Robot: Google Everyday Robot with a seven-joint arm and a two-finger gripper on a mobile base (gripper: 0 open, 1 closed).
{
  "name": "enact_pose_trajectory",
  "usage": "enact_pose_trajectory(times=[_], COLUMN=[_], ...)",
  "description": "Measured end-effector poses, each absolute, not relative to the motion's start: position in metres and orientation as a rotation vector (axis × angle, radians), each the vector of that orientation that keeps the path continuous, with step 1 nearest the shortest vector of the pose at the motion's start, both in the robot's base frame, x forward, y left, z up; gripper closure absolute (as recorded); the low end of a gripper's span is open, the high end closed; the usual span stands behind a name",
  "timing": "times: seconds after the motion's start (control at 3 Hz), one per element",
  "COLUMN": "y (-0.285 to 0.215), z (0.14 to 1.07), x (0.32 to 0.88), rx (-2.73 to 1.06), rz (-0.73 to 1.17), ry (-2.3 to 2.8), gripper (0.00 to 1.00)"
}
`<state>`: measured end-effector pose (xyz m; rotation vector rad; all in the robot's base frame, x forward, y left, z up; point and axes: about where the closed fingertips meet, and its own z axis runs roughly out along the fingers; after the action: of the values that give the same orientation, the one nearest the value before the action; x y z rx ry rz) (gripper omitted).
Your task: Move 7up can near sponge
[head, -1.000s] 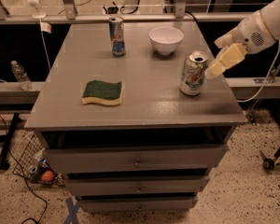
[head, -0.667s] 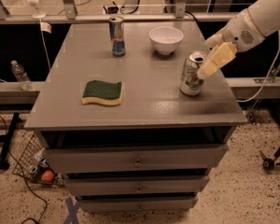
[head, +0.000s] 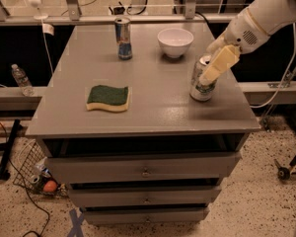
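The 7up can (head: 199,87), silvery-white with green lettering, stands upright on the right side of the grey table (head: 153,107). My gripper (head: 210,66) reaches in from the upper right and is open at the can's top. One pale finger (head: 220,63) slants down across the can's front right, and the other shows just behind the can's rim. The sponge (head: 108,97), dark green over yellow, lies flat on the left of the table, about two can heights from the can.
A slim blue-and-silver can (head: 123,37) stands at the back left of the table. A white bowl (head: 175,41) sits at the back, just behind the 7up can. Drawers are below the tabletop. A plastic bottle (head: 20,79) stands on a ledge at the left.
My gripper has moved left from beside the can until its fingers reach around the can's top. The can and the sponge have not moved.
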<state>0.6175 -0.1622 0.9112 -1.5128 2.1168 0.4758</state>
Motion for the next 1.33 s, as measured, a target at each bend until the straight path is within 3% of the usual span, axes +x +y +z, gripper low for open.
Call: enact_pose_trajectory(times=[1.0, 1.33], y=[-0.1547, -0.1526], z=[0.9073, 0.9053], x=[0.6160, 0.6177], rx=[-1.520, -1.521], rz=[0.483, 0.486], ry=[2.131, 2.129], gripper=[0.85, 1.00])
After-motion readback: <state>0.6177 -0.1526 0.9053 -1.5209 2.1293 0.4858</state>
